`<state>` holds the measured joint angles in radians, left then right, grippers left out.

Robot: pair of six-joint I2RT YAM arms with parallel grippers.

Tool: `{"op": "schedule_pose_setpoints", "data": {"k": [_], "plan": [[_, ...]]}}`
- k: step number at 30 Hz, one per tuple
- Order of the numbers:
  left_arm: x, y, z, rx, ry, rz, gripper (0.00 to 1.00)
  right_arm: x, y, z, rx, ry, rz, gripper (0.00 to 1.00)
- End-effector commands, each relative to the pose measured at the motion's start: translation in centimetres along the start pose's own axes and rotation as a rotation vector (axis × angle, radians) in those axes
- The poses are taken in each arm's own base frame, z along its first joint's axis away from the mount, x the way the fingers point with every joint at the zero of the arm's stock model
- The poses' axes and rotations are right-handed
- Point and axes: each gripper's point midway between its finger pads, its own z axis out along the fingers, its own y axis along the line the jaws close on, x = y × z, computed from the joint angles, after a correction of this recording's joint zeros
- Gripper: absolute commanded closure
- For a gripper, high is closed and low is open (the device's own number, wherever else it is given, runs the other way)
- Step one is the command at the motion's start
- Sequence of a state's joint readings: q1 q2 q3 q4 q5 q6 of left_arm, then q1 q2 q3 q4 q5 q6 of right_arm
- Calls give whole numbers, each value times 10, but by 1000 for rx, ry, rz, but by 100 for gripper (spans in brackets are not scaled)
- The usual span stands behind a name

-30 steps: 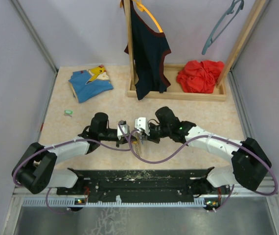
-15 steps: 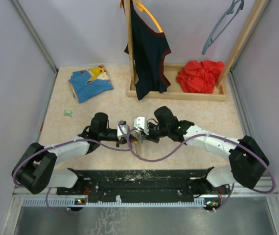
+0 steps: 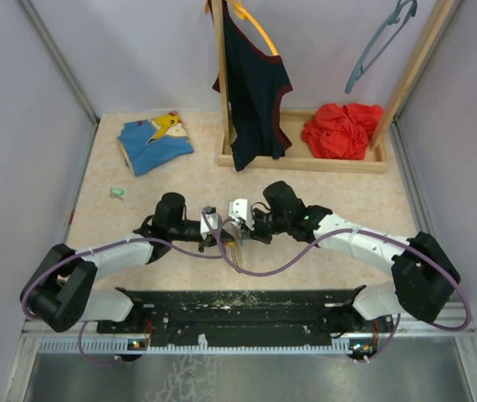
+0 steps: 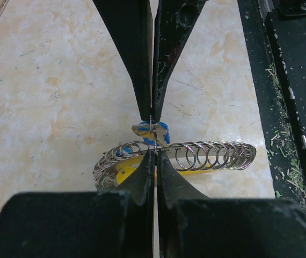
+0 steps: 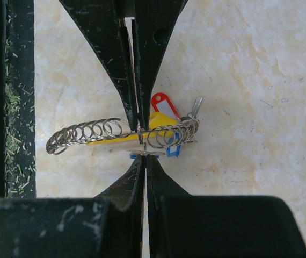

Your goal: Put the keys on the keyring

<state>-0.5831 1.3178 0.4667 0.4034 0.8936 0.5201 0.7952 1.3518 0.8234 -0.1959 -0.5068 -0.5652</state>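
- The left gripper (image 4: 154, 157) and the right gripper (image 5: 144, 160) meet tip to tip low over the table (image 3: 347, 197), near its front middle.
- The left jaws are clenched on the keyring (image 4: 212, 156), pinching its wire at a gap between the coiled loops.
- The keyring lies sideways between the two grippers, with its loops fanned out like a spring.
- The yellow tag (image 5: 161, 121) rests under the loops, and the red piece (image 5: 162, 103) sits just beside it.
- The right jaws are clenched on the blue key (image 4: 161, 129), which sits right against the keyring wire. Whether the blue key is already threaded on cannot be told.
- The mint green key (image 3: 118, 193) lies on the table well apart, behind the left arm.
- At the back of the table there is a blue garment (image 3: 155, 142) on the left and a wooden rack (image 3: 305, 161) with a dark top (image 3: 253, 92) hanging from it. A red cloth (image 3: 343, 130) is heaped on the rack's base.
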Motion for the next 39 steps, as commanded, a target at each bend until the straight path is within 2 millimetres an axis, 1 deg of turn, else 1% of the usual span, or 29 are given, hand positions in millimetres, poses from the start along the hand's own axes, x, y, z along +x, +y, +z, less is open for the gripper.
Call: {"op": "schedule_pose_setpoints", "data": {"k": [1, 5, 17, 28, 39], "plan": [[-11, 2, 2, 7, -26, 34, 100, -33, -14, -6, 24, -81, -37, 100], [-10, 2, 2, 6, -23, 33, 100, -30, -15, -7, 36, -63, -32, 100], [-10, 3, 2, 0, -21, 33, 100, -31, -10, -6, 3, -65, -27, 100], [-13, -1, 2, 21, -35, 36, 100, -30, -14, -3, 11, -57, -13, 100], [-12, 0, 2, 13, -28, 34, 100, -28, -15, -6, 25, -45, -5, 100]]}}
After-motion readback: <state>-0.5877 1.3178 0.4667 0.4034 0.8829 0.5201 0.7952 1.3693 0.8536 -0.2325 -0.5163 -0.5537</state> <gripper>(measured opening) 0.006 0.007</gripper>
